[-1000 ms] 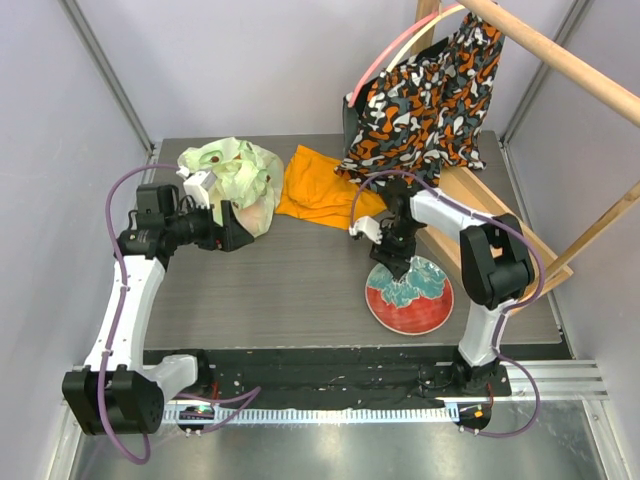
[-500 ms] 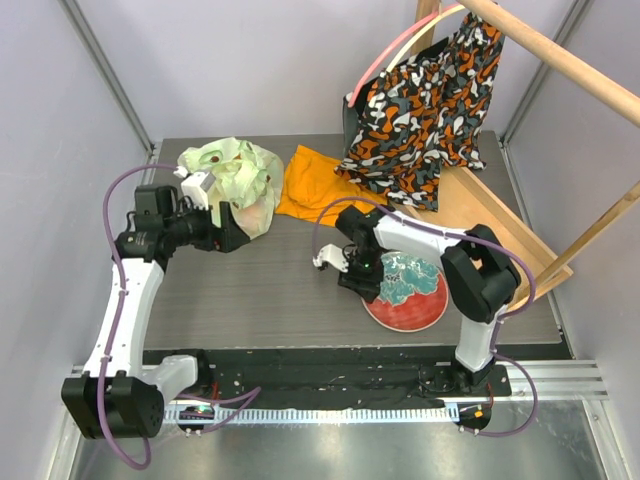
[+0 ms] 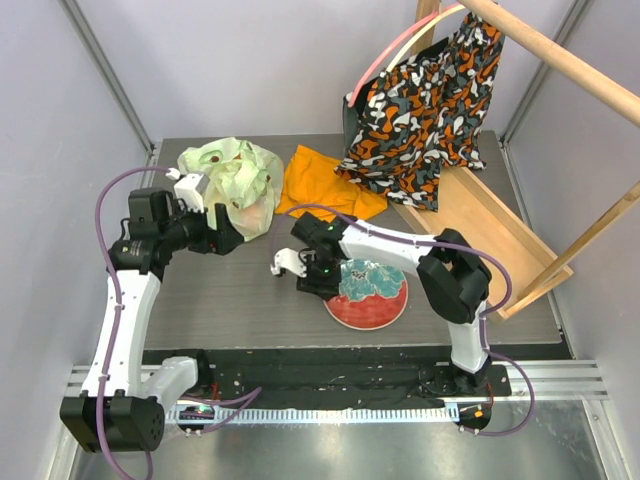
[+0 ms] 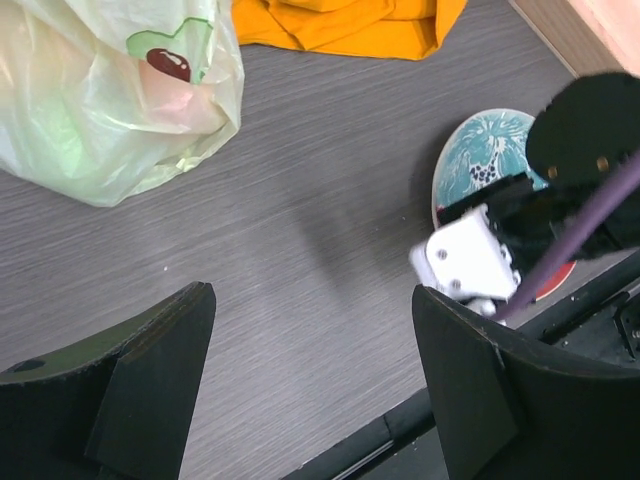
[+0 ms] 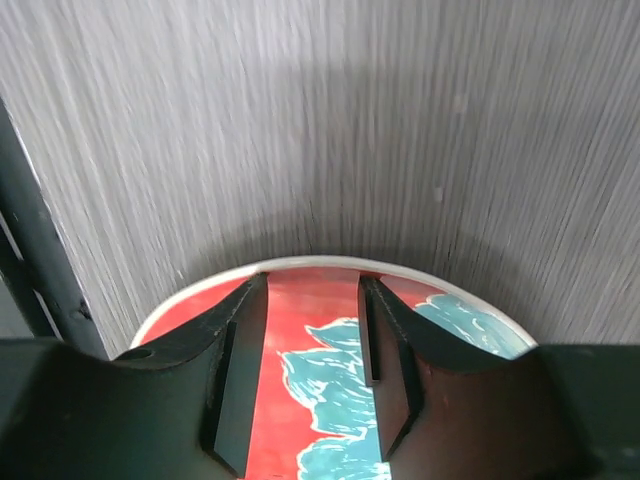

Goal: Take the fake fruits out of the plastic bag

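Note:
The pale-green plastic bag [image 3: 235, 178] lies bunched at the back left of the table, also at the top left of the left wrist view [image 4: 100, 110]. The fake fruits stay inside it; only a pinkish shape [image 4: 175, 100] shows through the film. My left gripper [image 3: 225, 232] hovers just in front of the bag, its jaws wide open [image 4: 310, 292] over bare table. My right gripper [image 3: 318, 283] rests low on the left part of a red floral plate [image 3: 375, 310], its fingers a little apart [image 5: 310, 280] with their tips at the plate's rim [image 5: 300, 263].
An orange cloth [image 3: 320, 190] lies behind the plate, right of the bag. An orange-black patterned fabric bag [image 3: 425, 100] hangs from a wooden frame [image 3: 490, 225] at the back right. The black rail runs along the table's near edge.
My right gripper has swept left across the table, and the plate has slid left with it. Its jaws narrowed slightly. The left arm has barely moved.

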Controlling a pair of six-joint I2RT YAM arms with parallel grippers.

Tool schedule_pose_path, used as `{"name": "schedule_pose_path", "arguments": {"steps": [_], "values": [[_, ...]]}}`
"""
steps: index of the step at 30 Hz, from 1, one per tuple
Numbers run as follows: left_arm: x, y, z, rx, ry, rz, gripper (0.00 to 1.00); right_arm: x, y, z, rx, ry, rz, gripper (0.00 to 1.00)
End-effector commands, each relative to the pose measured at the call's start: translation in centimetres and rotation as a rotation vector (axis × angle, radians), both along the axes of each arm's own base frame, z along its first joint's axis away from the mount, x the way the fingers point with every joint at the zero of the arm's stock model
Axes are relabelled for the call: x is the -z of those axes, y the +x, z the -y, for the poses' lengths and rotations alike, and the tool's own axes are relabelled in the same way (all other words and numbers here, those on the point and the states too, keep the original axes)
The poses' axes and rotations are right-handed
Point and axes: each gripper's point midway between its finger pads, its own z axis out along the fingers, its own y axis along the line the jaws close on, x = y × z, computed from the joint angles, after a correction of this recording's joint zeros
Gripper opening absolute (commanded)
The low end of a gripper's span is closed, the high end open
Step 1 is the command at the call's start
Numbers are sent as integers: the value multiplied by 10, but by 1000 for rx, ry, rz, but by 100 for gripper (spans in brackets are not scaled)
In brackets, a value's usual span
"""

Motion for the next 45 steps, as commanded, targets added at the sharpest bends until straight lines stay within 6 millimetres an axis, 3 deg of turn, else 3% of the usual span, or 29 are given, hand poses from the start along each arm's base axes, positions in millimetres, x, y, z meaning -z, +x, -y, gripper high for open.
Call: {"name": "schedule_pose_path", "arguments": {"steps": [1,2,4,5,7,8,10,11,12,14,15,16,17,18,19,20,21,22,24,25,31,38,39,43,45], "values": [[-24,23,-18,-120,34,73,85,-35,31,-32,23,90,155,50],[-46,31,-26,-172,37,115,86,-52,43,-32,37,120,188,51],[-59,44,-41,-242,71,134,87,-93,50,-32,59,211,215,55],[-83,52,-48,-274,78,196,88,-116,63,-30,118,264,233,58],[-101,63,-60,-334,99,250,88,-145,72,-34,183,340,247,66],[-113,75,-71,-396,114,297,88,-169,81,-41,223,405,270,69],[-134,89,-85,-458,125,368,90,-188,87,-52,349,473,229,72],[-134,105,-88,-466,129,378,90,-205,100,-65,403,533,240,73],[-148,111,-90,-462,137,410,90,-212,102,-73,512,573,180,72],[-150,126,-89,-436,145,403,89,-227,112,-92,557,649,153,70],[-136,140,-84,-385,158,371,88,-232,109,-102,555,682,110,71],[-148,146,-80,-340,166,399,88,-234,110,-108,592,703,65,71],[-140,147,-76,-299,177,361,87,-247,112,-118,601,749,44,71],[-124,157,-63,-212,148,309,87,-240,112,-128,600,757,-12,71],[-139,159,-61,-120,217,374,87,-242,113,-135,633,775,-58,70],[-126,157,-56,-56,236,327,86,-250,118,-144,639,817,-64,70],[-125,159,-56,-17,266,337,86,-239,125,-150,672,812,-83,70],[-117,167,-61,19,333,340,86,-245,129,-155,714,840,-119,69],[-118,166,-66,69,406,341,86,-239,136,-165,733,860,-183,68],[-116,165,-66,129,453,331,86,-247,141,-169,752,896,-218,68],[-98,170,-85,155,575,264,82,-232,155,-191,818,937,-338,67],[-81,157,-83,200,563,193,80,-232,179,-199,907,994,-340,65],[-72,156,-83,206,564,174,80,-233,180,-201,903,1001,-338,66],[-59,168,-90,188,599,176,80,-246,188,-210,879,1079,-327,65],[-49,178,-97,148,605,147,77,-238,198,-214,899,1082,-275,60]]}}
